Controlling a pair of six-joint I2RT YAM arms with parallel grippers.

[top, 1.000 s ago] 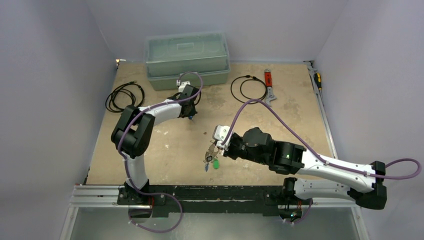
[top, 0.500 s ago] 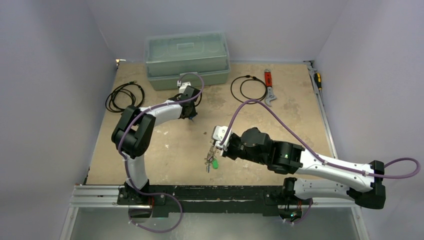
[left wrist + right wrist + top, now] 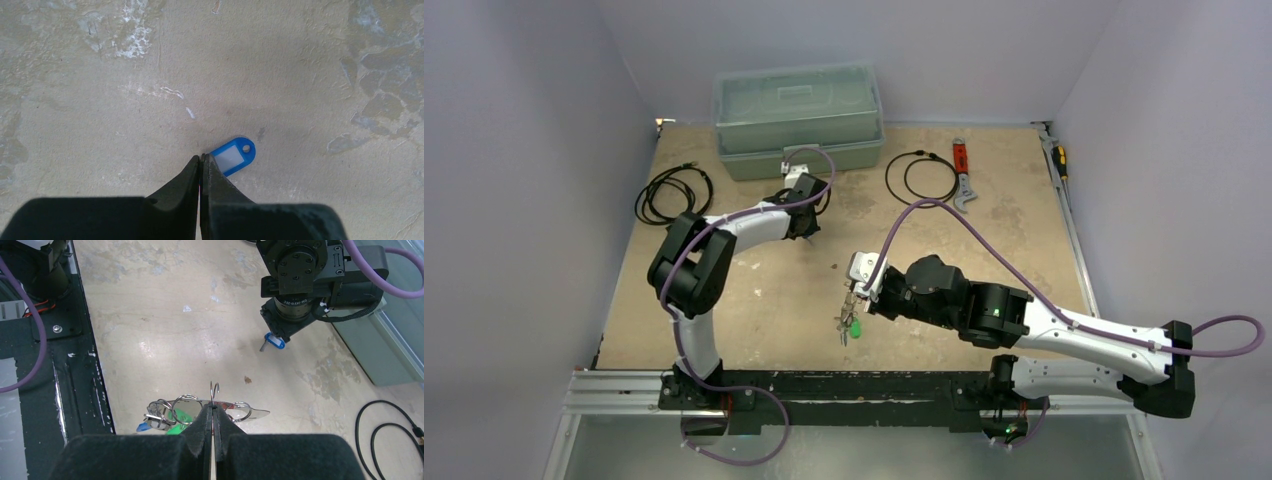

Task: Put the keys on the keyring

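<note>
Both grippers are closed: right gripper (image 3: pixel 212 410) pinches the keyring (image 3: pixel 212 392), blue key (image 3: pixel 232 156) lies beside left gripper (image 3: pixel 201 159).

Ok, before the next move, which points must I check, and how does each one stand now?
1. Right hand shut on the thin silvery metal keyring: ok.
2. Small key with green plastic head hanging in the bunch at that keyring: ok.
3. Left hand shut: ok.
4. Small key with blue plastic head truly gripped by the left hand: cannot tell; it sits at the fingertips, partly hidden.
5. Both hands near enough for threading: not ok; they are far apart.
6. Open end of the keyring facing the left hand: cannot tell.
</note>
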